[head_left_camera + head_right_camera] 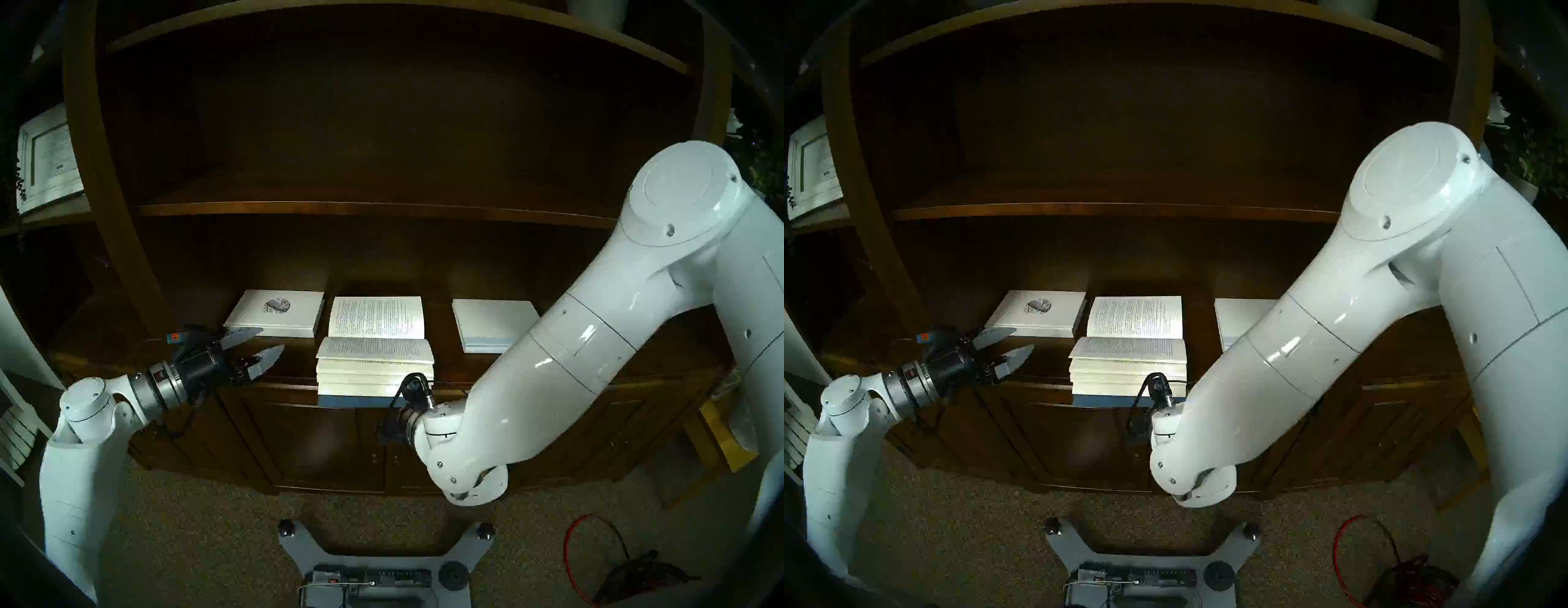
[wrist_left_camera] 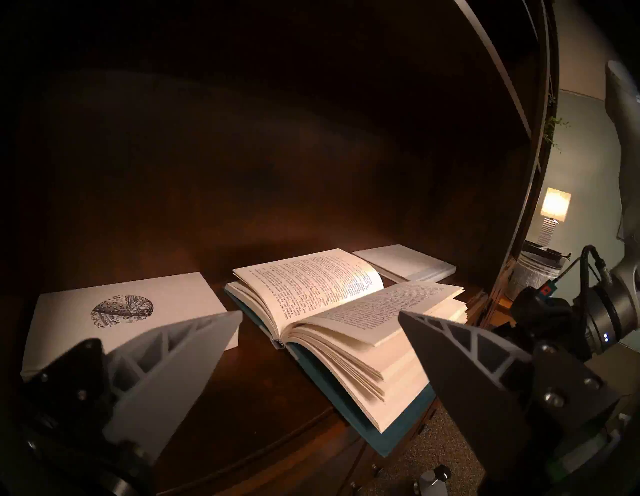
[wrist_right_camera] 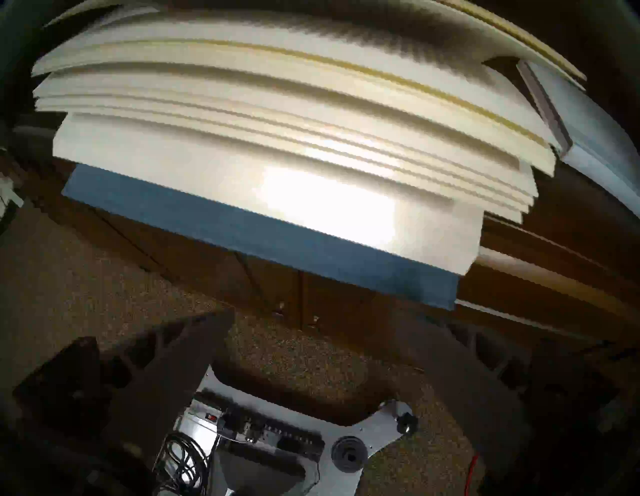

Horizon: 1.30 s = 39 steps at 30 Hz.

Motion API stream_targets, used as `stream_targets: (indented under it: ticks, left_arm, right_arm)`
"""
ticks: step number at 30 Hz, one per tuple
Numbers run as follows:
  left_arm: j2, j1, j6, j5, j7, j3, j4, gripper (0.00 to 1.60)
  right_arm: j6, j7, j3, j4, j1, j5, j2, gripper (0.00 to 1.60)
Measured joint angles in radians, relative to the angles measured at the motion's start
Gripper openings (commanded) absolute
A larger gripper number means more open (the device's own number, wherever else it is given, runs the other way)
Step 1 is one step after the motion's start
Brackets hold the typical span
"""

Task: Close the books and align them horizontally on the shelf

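Blue-covered book (image 1: 375, 339) lay open; two white books (image 1: 275, 313) closed. Left gripper (image 1: 259, 344) and right gripper (image 3: 332, 343) gaped empty.

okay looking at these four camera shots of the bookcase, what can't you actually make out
- Right end effector: in both head views its own arm hides it; in its wrist view the fingers are dark and shadowed.
- White book on the right: the right arm covers its right side in the head views.
- Open book: print too small to read in any view.
- Framed picture: dim, near the head view's left rim.
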Motion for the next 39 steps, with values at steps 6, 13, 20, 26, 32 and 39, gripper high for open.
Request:
stream_targets:
  ticks: [6, 13, 20, 26, 32, 39]
  left_arm:
    - [0.0, 0.0, 0.0, 0.0, 0.0, 0.0, 0.0, 1.6]
    - [0.0, 0.0, 0.0, 0.0, 0.0, 0.0, 0.0, 1.6]
    - [0.0, 0.0, 0.0, 0.0, 0.0, 0.0, 0.0, 1.6]
    - [0.0, 0.0, 0.0, 0.0, 0.0, 0.0, 0.0, 1.6]
    - [0.0, 0.0, 0.0, 0.0, 0.0, 0.0, 0.0, 1.6]
    - [0.0, 0.0, 0.0, 0.0, 0.0, 0.0, 0.0, 1.6]
  right_arm:
    - [0.007, 0.024, 0.001, 0.033, -0.02, 0.01, 0.0, 1.6]
    - [-0.029, -0.009, 0.004, -0.004, 0.003, -0.003, -0.011, 1.6]
    - [-0.086, -0.084, 0.02, -0.101, 0.062, -0.03, -0.006, 1.6]
    - [-0.115, -0.147, 0.039, -0.169, 0.111, -0.05, 0.003, 1.6]
    - [-0.078, -0.163, 0.064, -0.201, 0.147, -0.016, 0.018, 1.6]
    - [0.036, -0.087, 0.071, -0.142, 0.136, 0.054, 0.048, 1.6]
